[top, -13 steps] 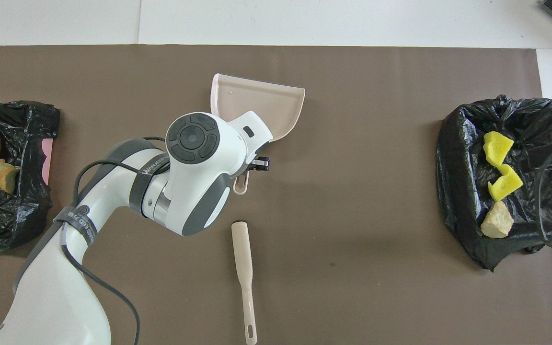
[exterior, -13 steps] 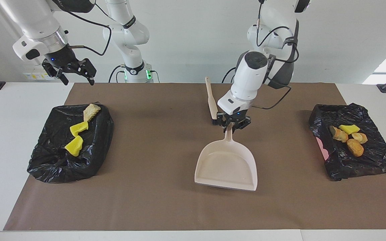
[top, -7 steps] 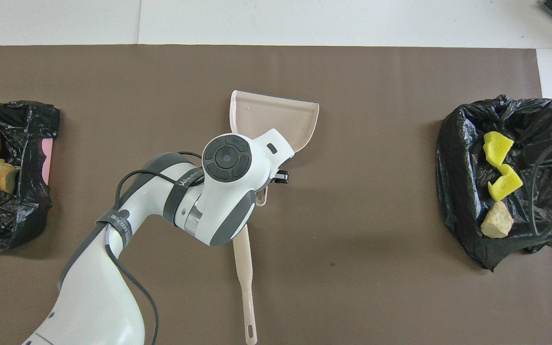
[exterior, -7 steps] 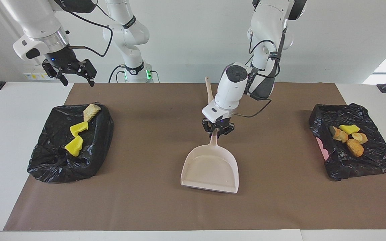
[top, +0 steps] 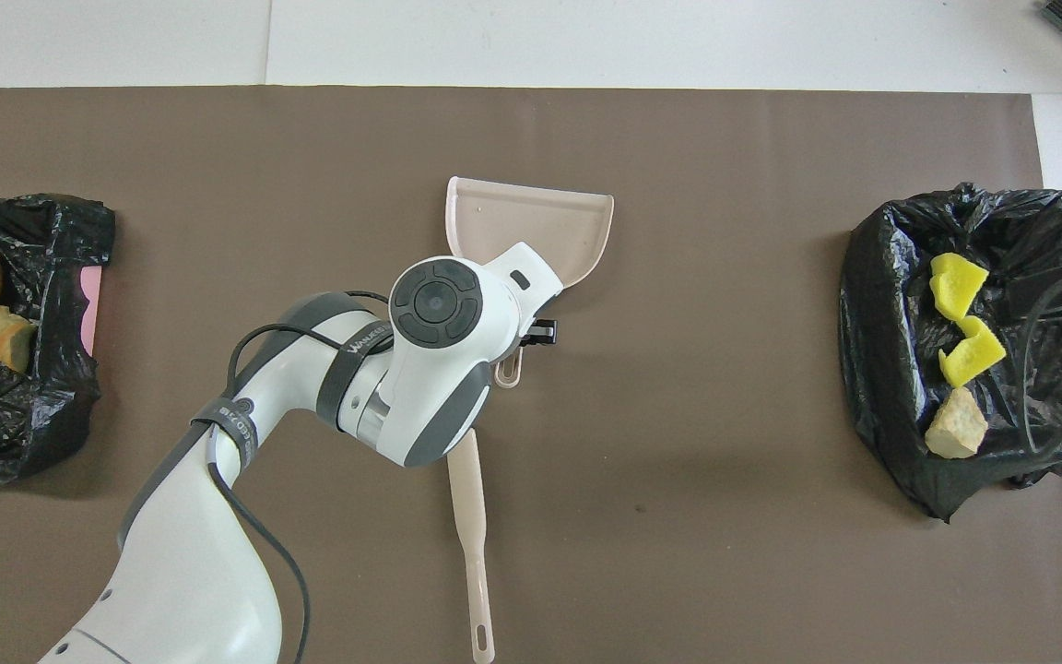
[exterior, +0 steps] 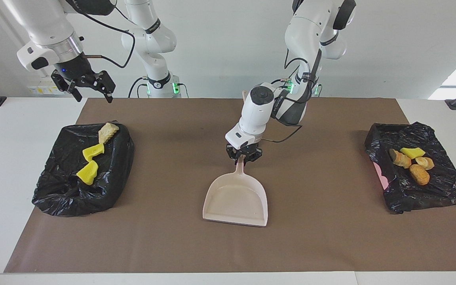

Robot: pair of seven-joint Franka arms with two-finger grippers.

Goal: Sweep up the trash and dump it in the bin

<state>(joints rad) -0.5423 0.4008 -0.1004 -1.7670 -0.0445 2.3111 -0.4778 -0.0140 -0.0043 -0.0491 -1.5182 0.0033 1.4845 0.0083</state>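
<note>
My left gripper (exterior: 243, 156) is opening around the handle of the pale pink dustpan (exterior: 236, 200), whose pan lies low over the middle of the brown mat; in the overhead view the wrist hides the fingers and the pan (top: 531, 221) shows past it. The trash lies in two black bag-lined bins. Three pieces (exterior: 92, 152), two yellow and one tan, are in the bin (exterior: 54, 194) at the right arm's end. Several yellow and orange-brown pieces (exterior: 418, 174) are in the bin (exterior: 441, 192) at the left arm's end. My right gripper (exterior: 89, 92) hangs open and empty, raised beside the first bin.
A pale brush handle (top: 471, 544) lies on the mat (top: 725, 461) nearer to the robots than the dustpan, partly under the left arm. A pink wall (top: 88, 309) shows through the bag of the bin at the left arm's end. White table surrounds the mat.
My left gripper has carried the dustpan sideways toward the right arm's end of the table, slowing over the last half second. The right gripper has barely shifted. The trash has not moved.
</note>
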